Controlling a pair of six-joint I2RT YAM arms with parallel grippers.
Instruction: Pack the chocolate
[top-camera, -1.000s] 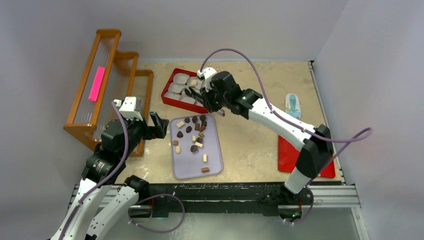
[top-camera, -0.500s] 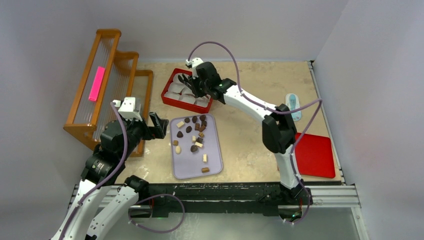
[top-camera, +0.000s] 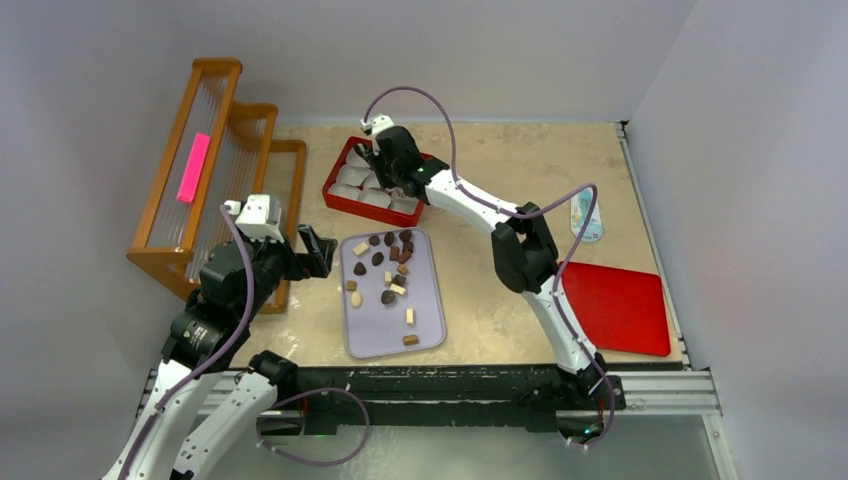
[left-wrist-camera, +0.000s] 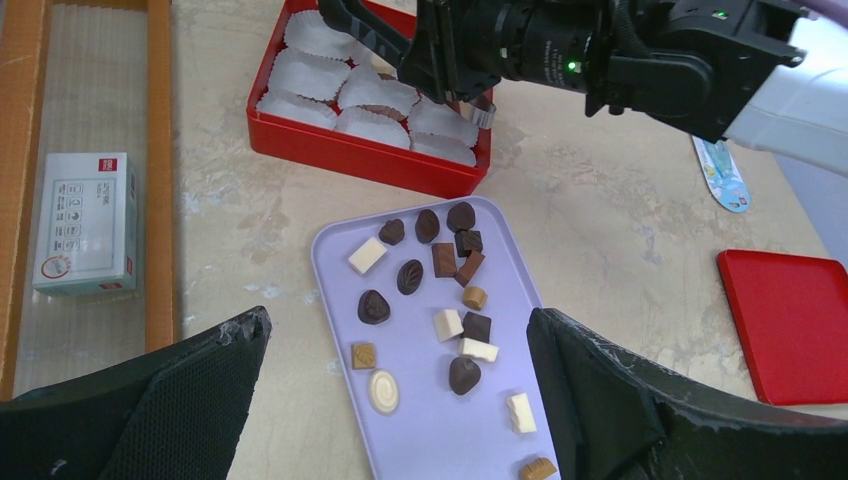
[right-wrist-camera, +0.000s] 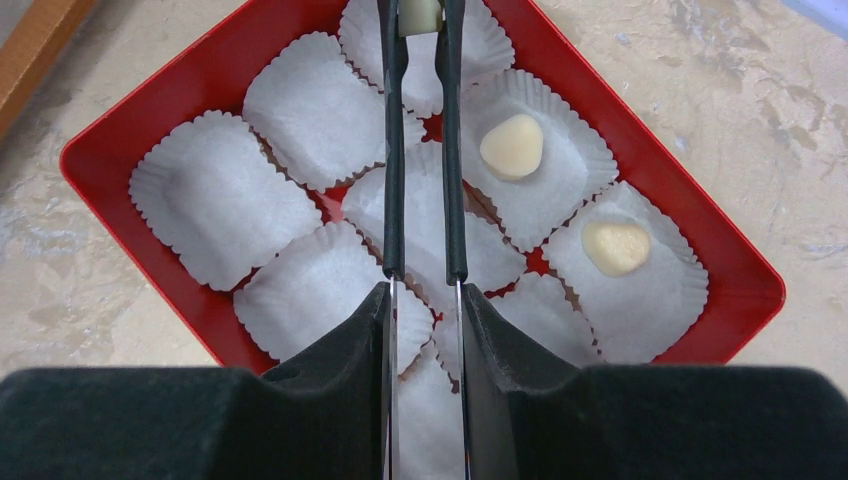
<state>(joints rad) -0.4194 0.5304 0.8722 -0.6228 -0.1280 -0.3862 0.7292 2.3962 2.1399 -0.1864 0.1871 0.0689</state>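
Right gripper (right-wrist-camera: 424, 300) is pinched narrow on the black tongs (right-wrist-camera: 393, 150), which hold a cream chocolate piece (right-wrist-camera: 420, 15) over the far red box (right-wrist-camera: 150, 105), while the rest of the chocolate (left-wrist-camera: 440, 262) sits on the lavender tray (left-wrist-camera: 420, 440) by the wide-open left gripper (left-wrist-camera: 395, 340).

I see most of the chocolate (left-wrist-camera: 444, 259) lying loose and flat on the lilac tray (left-wrist-camera: 420, 430) at the centre of the left wrist view. The pieces are dark brown, light brown and cream-white, rounded, heart-like or blocky, crowded at the tray's upper end and sparser toward its lower right.

In the right wrist view, a cream heart (right-wrist-camera: 512, 146) and a second cream piece (right-wrist-camera: 615, 246) each sit in their own paper cup on the right side of the red box (right-wrist-camera: 150, 110). A third cream piece (right-wrist-camera: 420, 14) is pinched between the tongs (right-wrist-camera: 394, 150) at the top edge.
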